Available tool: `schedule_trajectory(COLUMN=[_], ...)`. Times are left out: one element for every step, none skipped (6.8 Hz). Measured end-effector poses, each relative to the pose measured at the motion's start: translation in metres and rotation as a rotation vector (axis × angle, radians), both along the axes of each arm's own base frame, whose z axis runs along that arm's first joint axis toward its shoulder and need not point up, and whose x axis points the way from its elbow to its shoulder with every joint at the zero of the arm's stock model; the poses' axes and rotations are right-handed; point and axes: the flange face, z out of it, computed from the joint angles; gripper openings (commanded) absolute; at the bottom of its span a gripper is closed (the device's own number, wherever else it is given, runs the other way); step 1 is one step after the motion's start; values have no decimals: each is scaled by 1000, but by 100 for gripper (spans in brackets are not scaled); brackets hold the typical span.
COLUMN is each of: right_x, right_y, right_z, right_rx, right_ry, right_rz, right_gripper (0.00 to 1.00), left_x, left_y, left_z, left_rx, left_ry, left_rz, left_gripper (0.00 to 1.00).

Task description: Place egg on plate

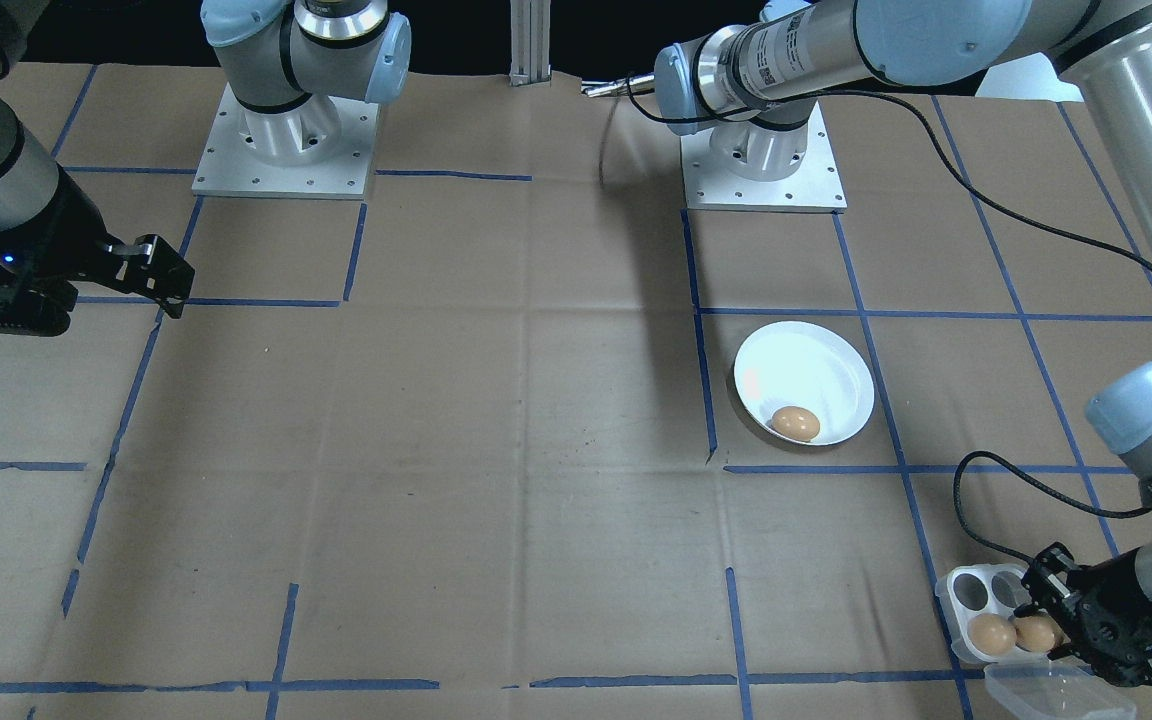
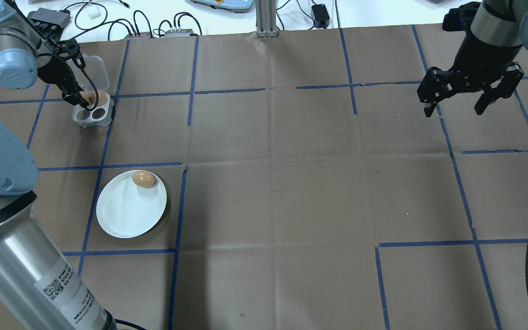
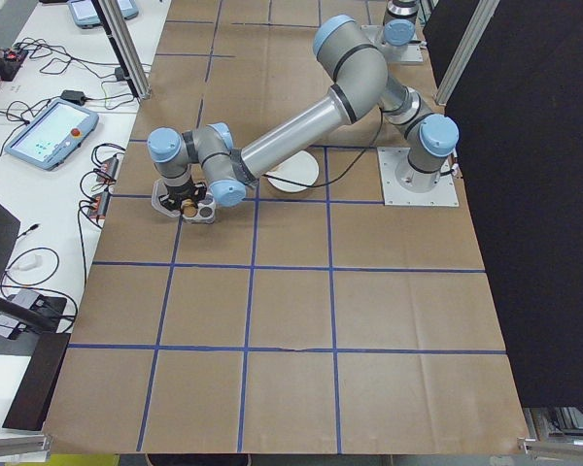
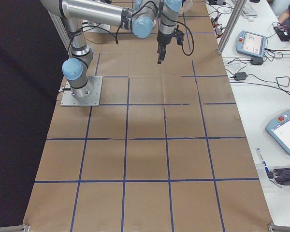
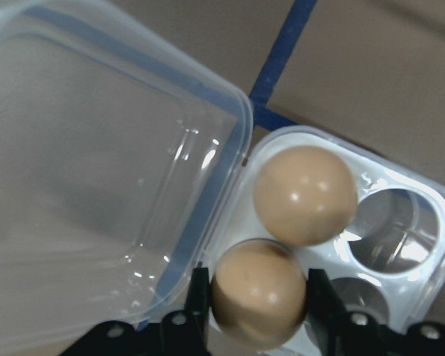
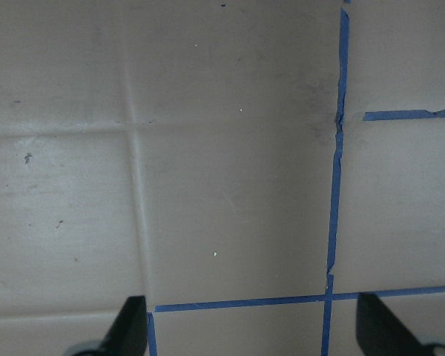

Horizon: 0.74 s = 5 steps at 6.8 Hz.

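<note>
A white plate [image 1: 816,362] [image 2: 126,211] lies on the paper-covered table with one brown egg [image 1: 796,422] [image 2: 144,178] on its rim side. A small white egg tray [image 1: 971,592] [image 2: 93,115] [image 5: 430,200] holds two more brown eggs. My left gripper [image 5: 258,297] [image 1: 1048,628] reaches down into the tray and is shut on the nearer egg [image 5: 259,293] [image 1: 1036,632], a finger against each side. The other egg [image 5: 305,194] [image 1: 992,634] sits in the cup beside it. My right gripper [image 2: 454,111] [image 6: 252,334] hangs open and empty far across the table.
The tray's clear lid [image 5: 96,185] [image 1: 1056,695] lies folded open beside the tray, close to the left fingers. Two tray cups [image 5: 389,222] stand empty. Blue tape lines [image 2: 179,206] grid the brown paper. Cables and devices [image 2: 154,27] lie beyond the far edge.
</note>
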Motion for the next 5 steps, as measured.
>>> schedule_trajectory(right_x=[0,0,0,0,0], right_y=[0,0,0,0,0], right_z=[0,0,0,0,0], right_rx=[0,0,0,0,0], right_ry=[0,0,0,0,0], right_rz=[0,0,0,0,0], right_gripper=[100,100,100,100,100], left_x=[-2,-3,-5,-11,-20], left_y=[3,7,11,20,35], left_z=[11,23,35,46,48], left_rx=[-7,-13,-11,4,27], left_ry=[-5,-10,-10,-2,14], left_rz=[0,0,5,23,63], left_gripper=[21,21,21,21,21])
